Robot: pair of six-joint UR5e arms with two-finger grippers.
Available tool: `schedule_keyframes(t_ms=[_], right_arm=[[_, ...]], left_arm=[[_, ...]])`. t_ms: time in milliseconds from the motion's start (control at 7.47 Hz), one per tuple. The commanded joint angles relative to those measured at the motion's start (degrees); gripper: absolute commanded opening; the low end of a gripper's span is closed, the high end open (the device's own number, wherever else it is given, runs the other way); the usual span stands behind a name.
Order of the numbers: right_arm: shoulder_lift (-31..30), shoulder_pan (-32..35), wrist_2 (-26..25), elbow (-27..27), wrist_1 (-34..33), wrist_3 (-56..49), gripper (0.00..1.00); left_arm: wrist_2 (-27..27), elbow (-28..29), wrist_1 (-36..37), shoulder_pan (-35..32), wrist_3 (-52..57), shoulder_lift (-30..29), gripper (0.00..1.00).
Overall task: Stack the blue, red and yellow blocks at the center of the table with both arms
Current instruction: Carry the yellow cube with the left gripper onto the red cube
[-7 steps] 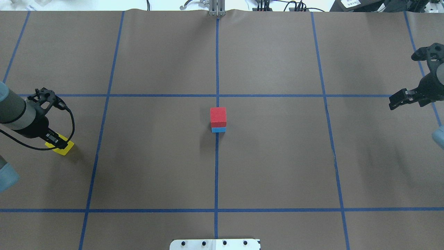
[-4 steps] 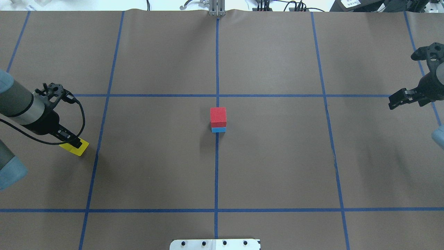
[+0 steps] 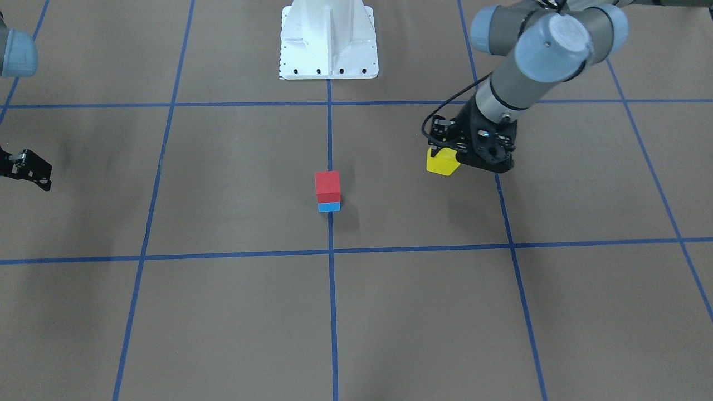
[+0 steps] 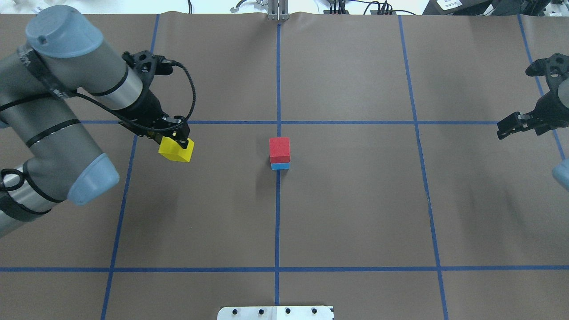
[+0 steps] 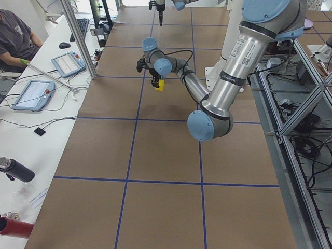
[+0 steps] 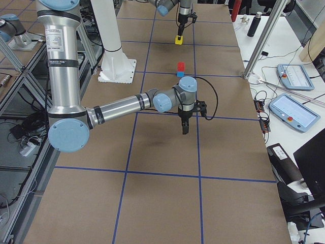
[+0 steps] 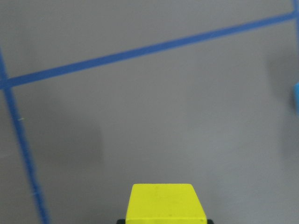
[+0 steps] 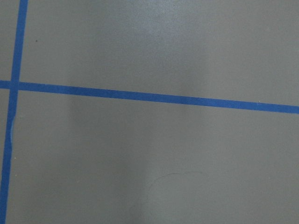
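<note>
the left pincer (image 4: 178, 138) grasps the yellow block (image 4: 176, 150) above the counter (image 4: 355, 213), well apart from the middle where the red block (image 4: 279, 149) sits on the blue block (image 4: 280, 166), while the right pincer (image 4: 507, 128) hangs near the counter's right edge, and i cannot tell whether it is released or clenched.

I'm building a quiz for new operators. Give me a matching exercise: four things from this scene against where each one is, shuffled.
1 yellow block
2 red block
3 blue block
4 right gripper

A on the table, under the red block
B out near the table's side
C held by the left gripper
D atop the blue block

Pairs: 1-C, 2-D, 3-A, 4-B
</note>
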Motion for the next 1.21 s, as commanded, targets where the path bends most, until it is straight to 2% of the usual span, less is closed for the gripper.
schedule_keyframes(t_ms=[0, 402, 536, 1072], right_arm=[[0.06, 0.0, 0.0, 0.01, 0.0, 0.0, 1.0], [-0.21, 0.09, 0.0, 0.53, 0.0, 0.35, 1.0], [-0.12, 0.0, -0.09, 1.15, 0.09, 2.79, 1.0], [-0.12, 0.0, -0.09, 1.24, 0.09, 3.16, 1.0]], left_arm=[[8.41, 8.0, 2.19, 4.58, -14.95, -13.75, 0.0], [14.59, 18.2, 5.1, 10.47, -21.58, -24.66, 0.0], [15.12, 20.42, 5.19, 10.57, -21.68, -26.18, 0.0], [16.71, 20.88, 6.15, 10.75, -20.98, -26.19, 0.0]])
